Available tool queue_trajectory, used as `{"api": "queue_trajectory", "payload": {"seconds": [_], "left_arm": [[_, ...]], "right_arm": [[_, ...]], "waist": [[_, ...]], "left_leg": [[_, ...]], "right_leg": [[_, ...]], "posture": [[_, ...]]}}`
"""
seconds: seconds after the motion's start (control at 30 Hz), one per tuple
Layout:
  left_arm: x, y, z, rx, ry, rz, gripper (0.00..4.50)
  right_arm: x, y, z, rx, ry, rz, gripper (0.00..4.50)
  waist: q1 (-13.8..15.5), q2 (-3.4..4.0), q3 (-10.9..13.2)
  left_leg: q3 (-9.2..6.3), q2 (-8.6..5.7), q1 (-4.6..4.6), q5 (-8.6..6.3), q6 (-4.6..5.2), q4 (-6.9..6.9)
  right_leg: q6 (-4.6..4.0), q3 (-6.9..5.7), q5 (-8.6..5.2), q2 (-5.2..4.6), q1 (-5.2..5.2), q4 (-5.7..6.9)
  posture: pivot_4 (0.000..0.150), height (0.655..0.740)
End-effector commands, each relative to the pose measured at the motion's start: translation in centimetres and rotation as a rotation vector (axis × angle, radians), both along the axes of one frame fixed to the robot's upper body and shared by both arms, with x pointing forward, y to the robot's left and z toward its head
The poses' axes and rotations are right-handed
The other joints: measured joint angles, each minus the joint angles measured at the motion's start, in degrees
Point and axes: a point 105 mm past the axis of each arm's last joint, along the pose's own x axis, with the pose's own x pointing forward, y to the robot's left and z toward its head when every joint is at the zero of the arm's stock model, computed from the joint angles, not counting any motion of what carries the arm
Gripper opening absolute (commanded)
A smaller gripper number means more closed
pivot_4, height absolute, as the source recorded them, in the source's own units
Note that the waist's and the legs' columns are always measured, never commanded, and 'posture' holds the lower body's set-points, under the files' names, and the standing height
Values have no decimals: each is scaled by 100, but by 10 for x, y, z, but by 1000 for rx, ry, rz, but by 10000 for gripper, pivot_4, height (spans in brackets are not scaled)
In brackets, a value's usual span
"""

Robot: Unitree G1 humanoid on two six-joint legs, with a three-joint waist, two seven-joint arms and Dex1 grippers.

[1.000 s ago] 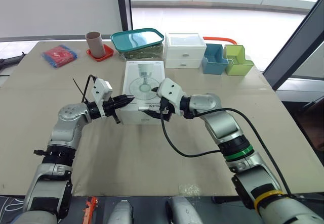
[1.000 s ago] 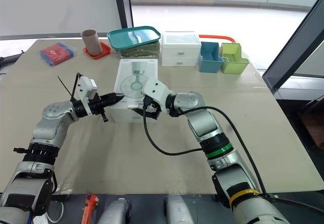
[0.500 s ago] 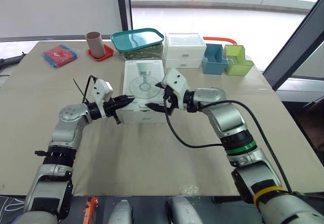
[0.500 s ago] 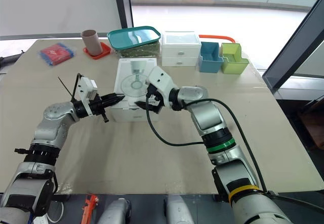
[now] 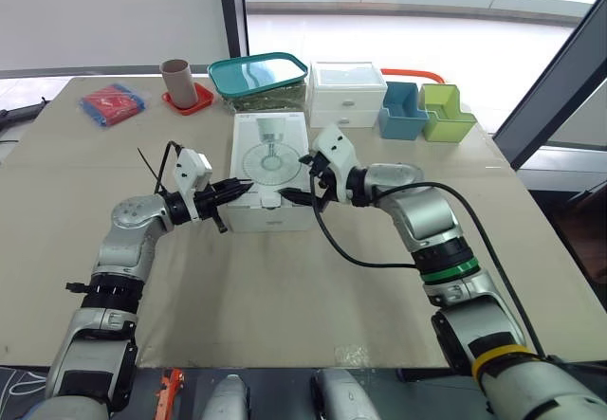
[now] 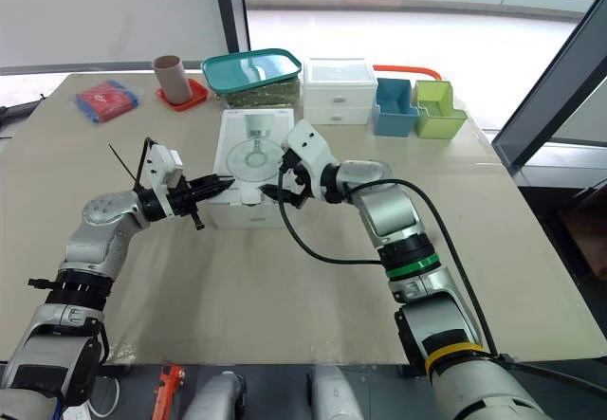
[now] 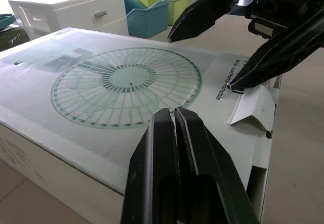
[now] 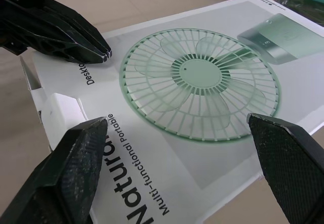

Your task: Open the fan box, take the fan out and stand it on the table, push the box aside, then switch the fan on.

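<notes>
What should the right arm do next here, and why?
Probably shut the right gripper on the raised flap at the end of the fan box and lift. Its jaws stand open beside that flap, the box is otherwise closed, and the shut left gripper rests at the box's edge.

The table [image 5: 285, 297] bears the fan box [image 5: 268, 150] (lying flat), a red packet [image 5: 112, 103], a teal-lidded container [image 5: 259, 79], white drawers [image 5: 346, 93], a blue bin [image 5: 402, 114], a green bin [image 5: 446, 114].

Left claw [image 7: 170, 112] closed over fan box [image 7: 91, 82]; right claw [image 7: 201, 62] spread.
</notes>
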Motion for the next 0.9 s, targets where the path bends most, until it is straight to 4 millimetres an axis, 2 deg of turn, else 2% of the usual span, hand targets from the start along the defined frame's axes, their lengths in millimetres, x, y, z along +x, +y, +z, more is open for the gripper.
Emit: {"api": "queue_trajectory", "payload": {"seconds": [0.03,0.17,0.27,0.33,0.4,0.47,0.6,0.73,0.9], "left_arm": [[-2,3,-3,12,2,6,1869],[-2,4,-4,14,6,4,1869],[-2,4,-3,17,5,6,1869],[-2,4,-3,16,6,5,1869],[-2,6,-3,19,7,8,1869],[-2,7,-5,20,9,11,1869],[-3,6,-6,22,11,11,1869],[-3,6,-7,25,11,10,1869],[-3,6,-8,28,12,12,1869]], "right_arm": [[-5,-4,26,39,-73,15,45000],[-17,-11,41,121,-58,44,45000],[-30,-16,45,154,-35,81,45000],[-39,-19,44,157,-24,109,45000],[-60,-24,35,144,9,190,45000],[-71,-28,24,111,22,222,45000],[-65,-33,21,114,42,153,45000],[-75,-32,9,80,63,188,45000],[-78,-27,-1,73,89,203,45000]], "waist": [[0,0,0],[1,0,0],[2,0,0],[3,0,0],[5,0,0],[4,0,0],[-15,0,0],[-4,-1,0],[-3,0,0]], "left_leg": [[0,0,0,0,0,0],[0,0,0,0,0,0],[-2,0,0,0,0,-1],[-2,0,0,0,0,-1],[-2,0,0,0,0,-1],[-2,0,-1,-1,2,-2],[5,1,8,2,6,-2],[2,1,8,5,9,-1],[2,1,7,5,9,-2]], "right_leg": [[0,0,0,0,0,0],[0,0,0,0,0,0],[1,-1,0,-1,1,0],[1,-1,-1,-1,2,-1],[1,-1,-1,0,2,-1],[5,-2,-3,0,3,-2],[-4,5,2,2,3,0],[-1,4,1,5,7,0],[2,5,-1,3,7,-1]], "posture": [[1500,7400],[1500,7400],[1500,7400],[1500,7400],[1500,7400],[1500,7400],[1500,7400],[1500,7400],[1500,7400]]}}
